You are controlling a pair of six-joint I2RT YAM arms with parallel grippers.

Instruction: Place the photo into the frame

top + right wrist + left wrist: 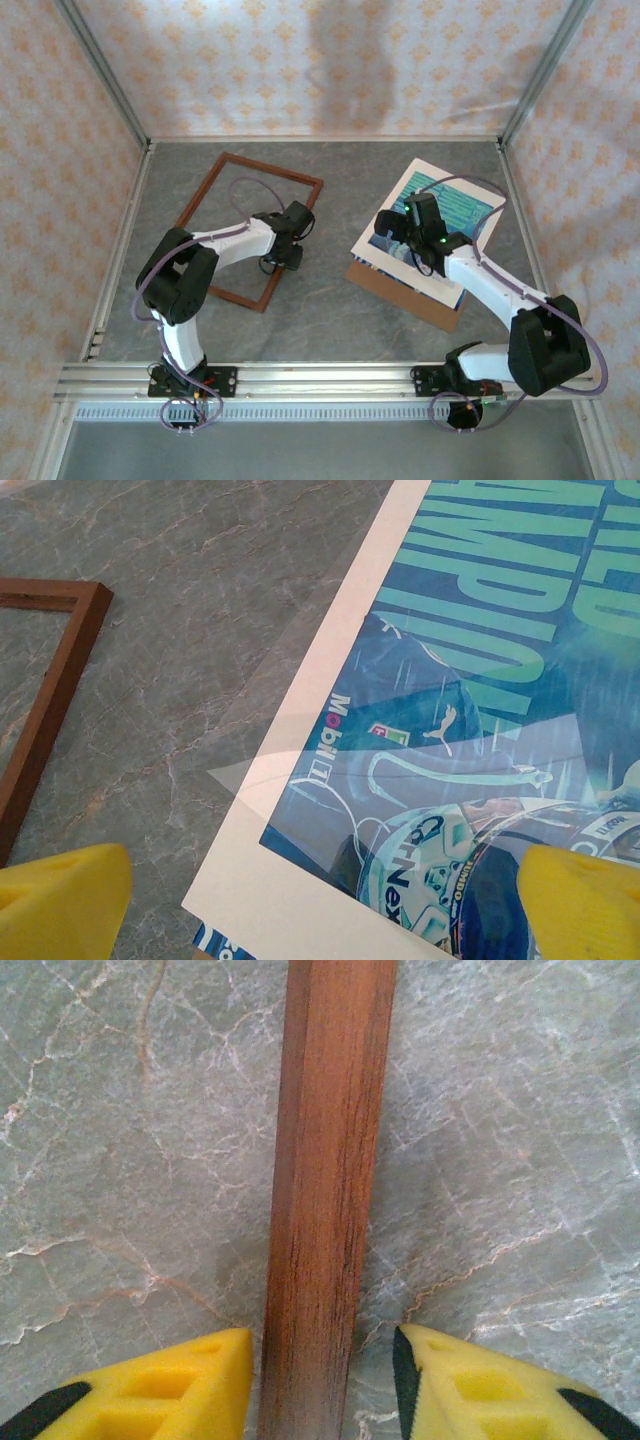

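Wooden reddish-brown frame [325, 1160] stands ungripped inside your left gripper [322, 1385], fingers narrowly apart. Your right gripper [320, 905] gapes empty over the blue printed photo [480, 680]; grip and straighten the frame with your left next.

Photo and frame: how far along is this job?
Nothing looks done: the frame lies empty, and the photo sits apart under the cream mat. In hand: the left gripper straddles a frame rail, not yet tight; the right gripper hangs open over the photo. Remaining: the whole insertion.

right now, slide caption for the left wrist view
Left gripper straddling one wooden rail of the frame on the marbled table
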